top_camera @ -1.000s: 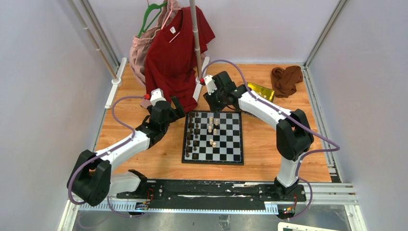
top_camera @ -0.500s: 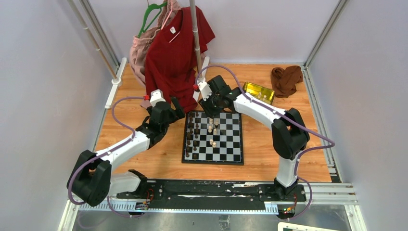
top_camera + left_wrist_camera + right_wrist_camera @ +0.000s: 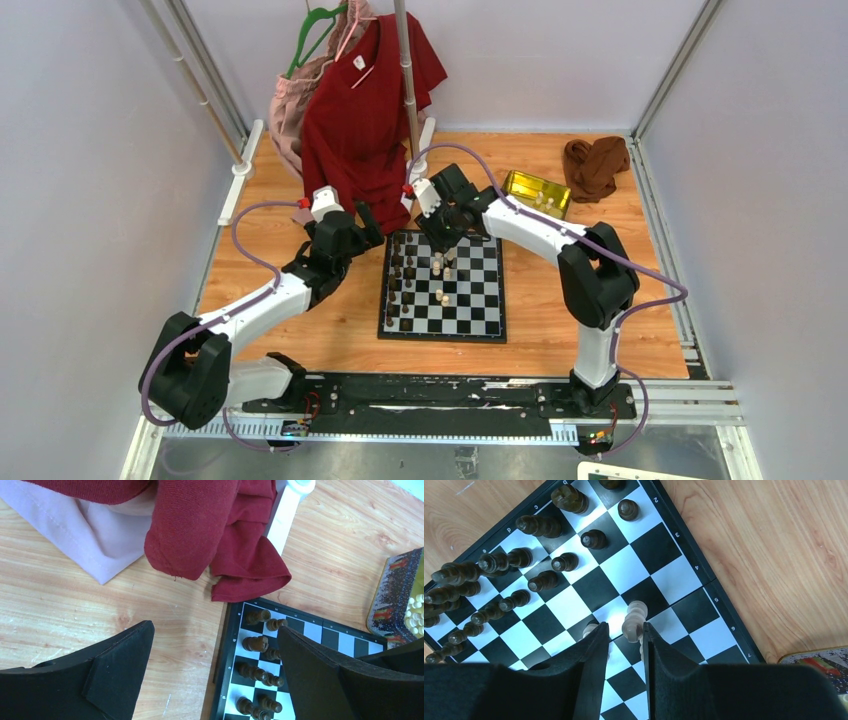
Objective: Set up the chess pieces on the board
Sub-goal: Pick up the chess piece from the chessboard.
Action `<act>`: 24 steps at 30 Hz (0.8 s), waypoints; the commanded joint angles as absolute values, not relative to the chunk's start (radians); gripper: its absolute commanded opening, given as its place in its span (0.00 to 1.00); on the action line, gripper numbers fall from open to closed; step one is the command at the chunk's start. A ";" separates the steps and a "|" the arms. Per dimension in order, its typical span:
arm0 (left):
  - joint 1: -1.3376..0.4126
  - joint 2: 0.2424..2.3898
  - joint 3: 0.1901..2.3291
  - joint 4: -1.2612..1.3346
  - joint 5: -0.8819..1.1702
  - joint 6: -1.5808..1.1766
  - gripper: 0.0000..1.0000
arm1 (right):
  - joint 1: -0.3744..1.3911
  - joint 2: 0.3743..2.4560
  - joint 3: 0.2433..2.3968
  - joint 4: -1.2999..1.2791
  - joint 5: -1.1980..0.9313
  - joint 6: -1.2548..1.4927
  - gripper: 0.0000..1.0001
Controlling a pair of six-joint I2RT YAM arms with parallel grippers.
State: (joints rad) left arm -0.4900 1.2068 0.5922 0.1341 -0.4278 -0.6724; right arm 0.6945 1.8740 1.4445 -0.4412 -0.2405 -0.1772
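The board (image 3: pixel 470 300) lies mid-table. Dark chess pieces (image 3: pixel 400 285) crowd its left columns, and a few cream ones (image 3: pixel 441 296) stand near its middle. My right gripper (image 3: pixel 440 240) hangs over the board's far rows. In the right wrist view its jaws (image 3: pixel 626 626) stand narrowly open around an upright cream piece (image 3: pixel 634 617). That piece is close to the right finger, with a gap to the left one. Dark pieces (image 3: pixel 499 562) line the squares beyond. My left gripper (image 3: pixel 365 225) hovers off the board's far left corner, wide open (image 3: pixel 215 626) and empty over wood, beside dark pieces (image 3: pixel 255 643).
A gold tin (image 3: pixel 537 192) holding cream pieces sits right of the board's far edge. A red shirt (image 3: pixel 365 100) and pink cloth (image 3: pixel 90 535) hang from a rack behind the left gripper, the shirt's hem almost reaching the board's corner. A brown cloth (image 3: pixel 596 165) lies far right.
My right gripper has moved slightly nearer and lower, from the board's far edge to over its far rows, and its jaws have narrowed slightly. The left arm has stayed still.
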 commanded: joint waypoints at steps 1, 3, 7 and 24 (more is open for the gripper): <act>-0.483 1.199 0.587 0.170 -0.457 -0.669 1.00 | 0.708 1.909 1.439 -0.463 -0.245 -0.191 0.35; -0.483 1.198 0.587 0.170 -0.460 -0.668 1.00 | 0.708 1.919 1.443 -0.463 -0.243 -0.193 0.32; -0.483 1.200 0.585 0.171 -0.463 -0.666 1.00 | 0.707 1.939 1.453 -0.463 -0.234 -0.195 0.18; -0.483 1.196 0.567 0.173 -0.459 -0.678 1.00 | 0.646 1.823 1.379 -0.344 -0.212 -0.085 0.00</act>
State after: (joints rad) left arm -0.4900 1.2072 0.5850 0.1375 -0.4309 -0.6724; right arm 0.6762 1.8809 1.4086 -0.3790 -0.2310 -0.1383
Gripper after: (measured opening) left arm 0.997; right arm 0.198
